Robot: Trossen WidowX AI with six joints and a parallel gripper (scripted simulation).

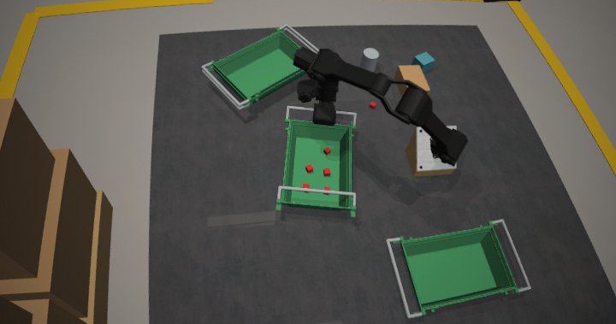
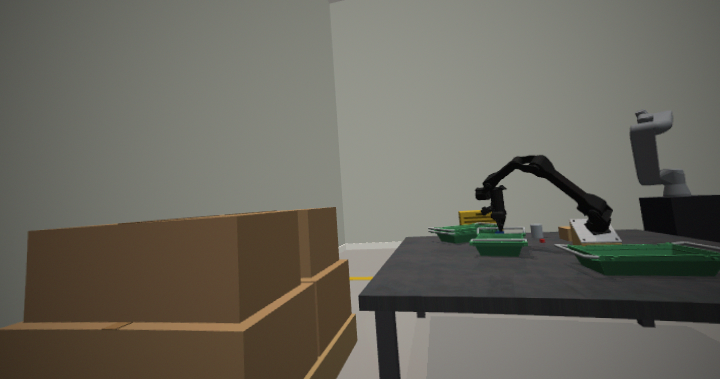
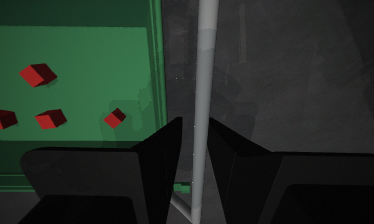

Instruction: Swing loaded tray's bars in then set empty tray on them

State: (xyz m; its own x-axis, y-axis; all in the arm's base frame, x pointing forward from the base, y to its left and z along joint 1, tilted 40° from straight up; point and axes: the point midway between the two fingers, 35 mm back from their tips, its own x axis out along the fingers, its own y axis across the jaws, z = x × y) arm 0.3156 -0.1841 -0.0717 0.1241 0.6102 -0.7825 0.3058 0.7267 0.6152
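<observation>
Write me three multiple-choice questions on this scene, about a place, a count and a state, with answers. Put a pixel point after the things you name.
1. Where is the loose red block (image 1: pixel 372 104) (image 2: pixel 542 240)?
A. Inside a tray
B. On the table
C. On the floor

2. How many red blocks (image 1: pixel 309 168) (image 3: pixel 38 75) are in the middle tray (image 1: pixel 350 162) (image 2: pixel 499 248) (image 3: pixel 162 75)?
A. Two
B. Three
C. Five

3. How is the bar (image 1: pixel 301 108) (image 2: pixel 513 228) (image 3: pixel 205 100) by the gripper (image 1: pixel 324 120) (image 2: pixel 500 231) (image 3: pixel 194 122)?
A. Outside the tray's end
B. Folded across its top
C. Snapped

1 B: it lies outside every tray.
2 C: the top view shows five.
3 A: table shows between bar and tray wall.

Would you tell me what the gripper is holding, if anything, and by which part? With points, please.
Nothing is held: the gripper (image 1: pixel 324 116) (image 2: pixel 500 230) (image 3: pixel 194 122) is slightly open, with the loaded tray's bar (image 1: pixel 297 108) (image 2: pixel 514 228) (image 3: pixel 205 65) showing in the gap, ungripped.
</observation>
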